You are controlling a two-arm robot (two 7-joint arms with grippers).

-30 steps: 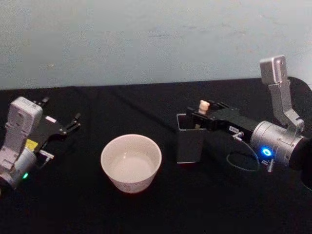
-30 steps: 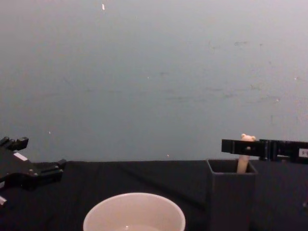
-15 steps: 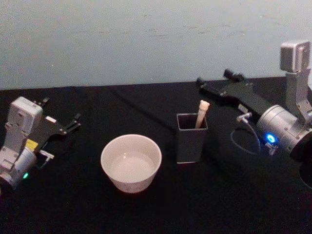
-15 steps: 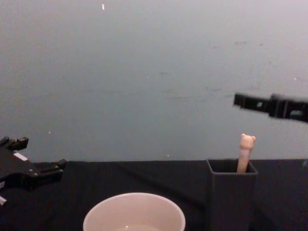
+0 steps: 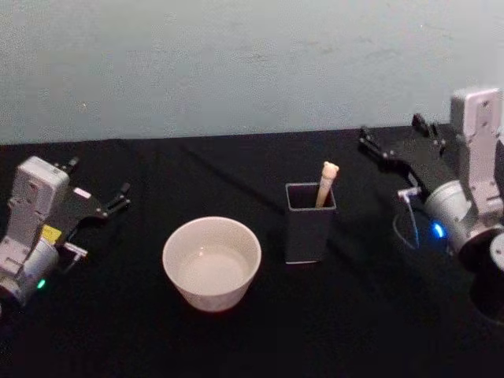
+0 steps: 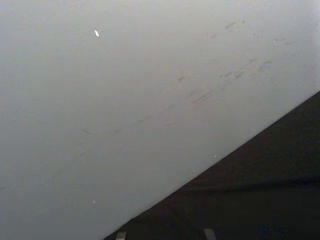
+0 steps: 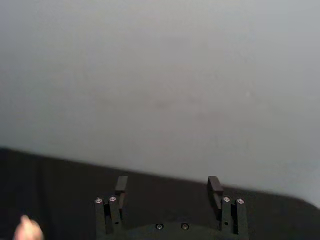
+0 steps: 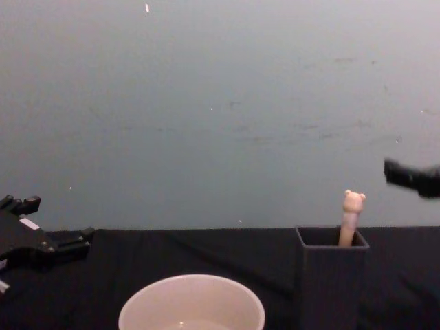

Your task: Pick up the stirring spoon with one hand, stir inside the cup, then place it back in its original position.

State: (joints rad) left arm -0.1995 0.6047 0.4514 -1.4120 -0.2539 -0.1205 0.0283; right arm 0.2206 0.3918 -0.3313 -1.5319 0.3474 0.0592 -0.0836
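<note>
Since 1 second ago the right gripper (image 5: 391, 135) has let go of the beige bear-topped stirring spoon (image 5: 324, 185) and pulled back right, fingers apart and empty. The spoon stands in the dark grey square holder (image 5: 309, 224), right of the wide cream-white cup (image 5: 211, 262). The left gripper (image 5: 98, 189) rests far left, fingers apart.

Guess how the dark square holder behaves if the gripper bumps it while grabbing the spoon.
The holder is tall on a small base, so probably tippy. It looks like light plastic, likely to slide on the black cloth. The leaning stirring spoon could lever it.
</note>
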